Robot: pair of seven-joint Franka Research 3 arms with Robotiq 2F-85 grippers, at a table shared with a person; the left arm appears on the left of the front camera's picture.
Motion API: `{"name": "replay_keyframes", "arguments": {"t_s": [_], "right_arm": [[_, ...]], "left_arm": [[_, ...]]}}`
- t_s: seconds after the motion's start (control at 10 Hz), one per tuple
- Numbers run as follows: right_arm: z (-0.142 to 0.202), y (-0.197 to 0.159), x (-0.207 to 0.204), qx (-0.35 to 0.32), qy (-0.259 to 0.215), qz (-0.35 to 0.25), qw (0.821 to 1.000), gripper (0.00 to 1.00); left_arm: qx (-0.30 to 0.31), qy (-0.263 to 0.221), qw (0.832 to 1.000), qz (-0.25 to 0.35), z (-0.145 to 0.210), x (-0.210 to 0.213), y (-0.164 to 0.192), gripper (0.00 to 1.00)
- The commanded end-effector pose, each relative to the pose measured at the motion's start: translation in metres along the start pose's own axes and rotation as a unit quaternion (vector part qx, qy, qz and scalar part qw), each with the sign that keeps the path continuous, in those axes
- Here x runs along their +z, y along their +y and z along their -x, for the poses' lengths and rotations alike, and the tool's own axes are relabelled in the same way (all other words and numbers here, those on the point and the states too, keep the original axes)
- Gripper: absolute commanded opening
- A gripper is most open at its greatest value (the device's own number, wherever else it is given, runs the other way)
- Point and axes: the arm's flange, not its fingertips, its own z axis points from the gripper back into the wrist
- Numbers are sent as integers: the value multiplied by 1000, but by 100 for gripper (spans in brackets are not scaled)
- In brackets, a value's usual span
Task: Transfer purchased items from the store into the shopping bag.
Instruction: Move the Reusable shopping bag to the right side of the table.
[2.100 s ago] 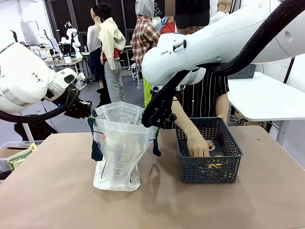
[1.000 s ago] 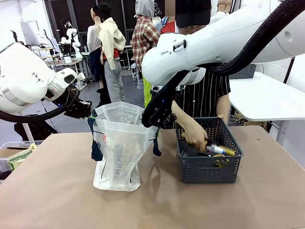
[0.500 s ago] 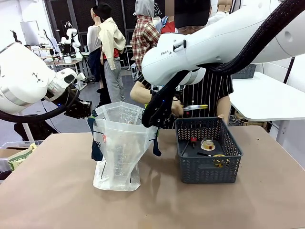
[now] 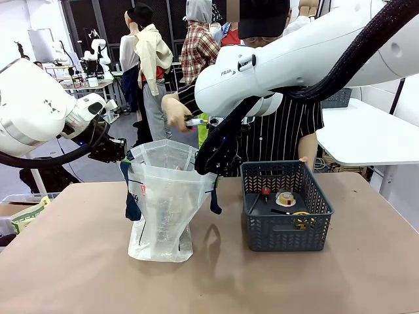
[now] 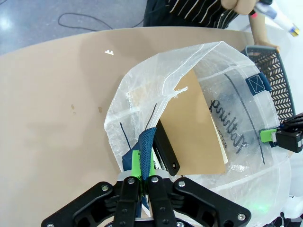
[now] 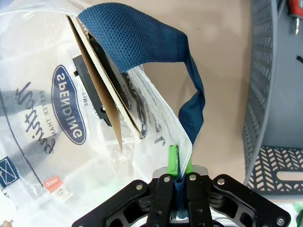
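Brown table [image 4: 78, 261] carries shopping bag [image 4: 160, 209], w/ grey store basket [image 4: 285, 229] just beside it. Left gripper [image 5: 146, 177] & right gripper [image 6: 181, 182] each clamp tight on a navy handle [image 6: 142, 42]. Person's hand [image 4: 173, 108] holds small tube [image 4: 195, 122] above bag; round item [image 4: 285, 198] lies in basket.

Shopping bag [image 4: 160, 199] left of the basket [image 4: 286, 206]; both on table [image 4: 209, 281].

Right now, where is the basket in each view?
Front: basket right of centre on the table, just right of the bag.
Left wrist: basket at the upper right edge, beyond the bag.
Right wrist: basket down the right edge, bag at left.
Shared landmark: the bag beside it.
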Motion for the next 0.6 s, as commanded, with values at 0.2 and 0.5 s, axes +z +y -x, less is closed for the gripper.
{"name": "replay_keyframes", "arguments": {"t_s": [0.2,0.5], "right_arm": [[1,-1,1,-2,0,-1,1000,0],[1,-1,1,-2,0,-1,1000,0]], "left_arm": [[1,-8,1000,-4,4,3,2,0],[1,-8,1000,-4,4,3,2,0]]}}
